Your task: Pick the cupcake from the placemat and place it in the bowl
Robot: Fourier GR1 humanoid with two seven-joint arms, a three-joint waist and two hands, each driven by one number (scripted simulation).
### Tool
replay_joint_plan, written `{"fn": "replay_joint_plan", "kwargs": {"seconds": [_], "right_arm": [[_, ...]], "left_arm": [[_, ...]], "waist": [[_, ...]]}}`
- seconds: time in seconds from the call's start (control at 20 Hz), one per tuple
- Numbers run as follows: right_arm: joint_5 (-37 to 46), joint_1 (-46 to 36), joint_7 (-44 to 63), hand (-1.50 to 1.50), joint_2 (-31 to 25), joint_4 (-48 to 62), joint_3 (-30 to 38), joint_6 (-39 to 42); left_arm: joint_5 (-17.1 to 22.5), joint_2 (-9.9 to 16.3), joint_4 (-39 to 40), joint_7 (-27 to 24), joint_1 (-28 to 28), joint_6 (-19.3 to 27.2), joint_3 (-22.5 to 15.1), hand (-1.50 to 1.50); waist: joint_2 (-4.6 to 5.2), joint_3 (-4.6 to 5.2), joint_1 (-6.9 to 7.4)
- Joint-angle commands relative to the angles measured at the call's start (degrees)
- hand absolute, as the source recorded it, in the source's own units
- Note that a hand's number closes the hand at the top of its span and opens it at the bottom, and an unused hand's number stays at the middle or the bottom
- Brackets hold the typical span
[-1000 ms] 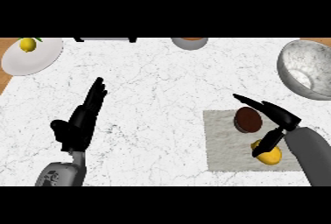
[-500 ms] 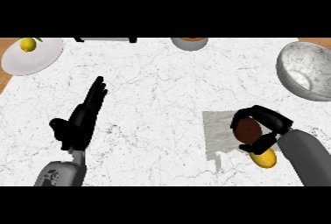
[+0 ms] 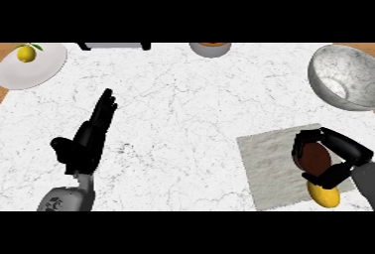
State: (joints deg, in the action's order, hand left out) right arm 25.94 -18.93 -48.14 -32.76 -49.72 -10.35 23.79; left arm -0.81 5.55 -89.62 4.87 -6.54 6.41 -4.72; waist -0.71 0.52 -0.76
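The cupcake (image 3: pixel 315 158), brown on top, is held just above the pale grey placemat (image 3: pixel 273 164) at the right of the counter. My right hand (image 3: pixel 338 158) is curled round it, fingers on its left and far side and thumb below, hiding much of it. A yellow piece (image 3: pixel 324 195) shows just under the hand at the placemat's near edge. The marbled grey bowl (image 3: pixel 347 75) stands at the far right, beyond the placemat, and looks empty. My left hand (image 3: pixel 89 135) rests open at the left of the counter, fingers straight and pointing away.
A white plate (image 3: pixel 38 73) with a lemon (image 3: pixel 27 52) stands at the far left corner. A small round container (image 3: pixel 211 48) and a dark-edged object (image 3: pixel 113 45) sit along the counter's far edge. Wooden floor shows past the far corners.
My right hand went from open above the placemat to curled round the cupcake, and it has shifted a little to the right. The left hand has not moved.
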Motion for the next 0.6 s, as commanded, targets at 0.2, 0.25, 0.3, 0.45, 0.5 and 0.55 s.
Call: {"fn": "replay_joint_plan", "kwargs": {"seconds": [0.2,0.25,0.3,0.45,0.5,0.55], "right_arm": [[-14.8,9.4,-15.7,1.5,-9.5,-9.8,5.2,11.1],[-16.0,12.2,-17.9,1.5,-10.3,-11.2,5.6,9.6],[-19.2,11.3,-15.9,1.5,-12.0,-14.8,7.4,10.8],[-25.0,14.6,-13.5,1.5,-13.7,-23.3,10.2,8.0],[-27.1,14.4,-14.8,1.5,-17.2,-22.5,12.5,9.6],[-29.5,17.0,-12.1,1.5,-17.3,-26.9,13.5,8.3]], "left_arm": [[0.5,1.5,-1.3,2.5,-1.3,-0.3,1.5,0.0],[-0.3,0.4,-0.8,0.7,0.9,0.2,0.3,0.0],[0.0,0.3,-0.9,1.3,0.5,0.9,1.3,0.0],[0.1,0.1,-0.1,0.7,-0.1,1.0,1.6,0.0],[0.2,0.7,-0.3,0.6,-0.1,0.3,1.7,0.0],[-0.1,1.9,0.0,0.0,1.3,0.2,2.6,0.0]], "waist": [[0.19,-0.53,-1.32],[0.15,-0.54,-1.65],[-0.11,-0.44,-2.09],[-0.2,-0.38,-3.15],[0.05,-0.45,-2.3],[-0.19,-0.38,-2.87]]}}
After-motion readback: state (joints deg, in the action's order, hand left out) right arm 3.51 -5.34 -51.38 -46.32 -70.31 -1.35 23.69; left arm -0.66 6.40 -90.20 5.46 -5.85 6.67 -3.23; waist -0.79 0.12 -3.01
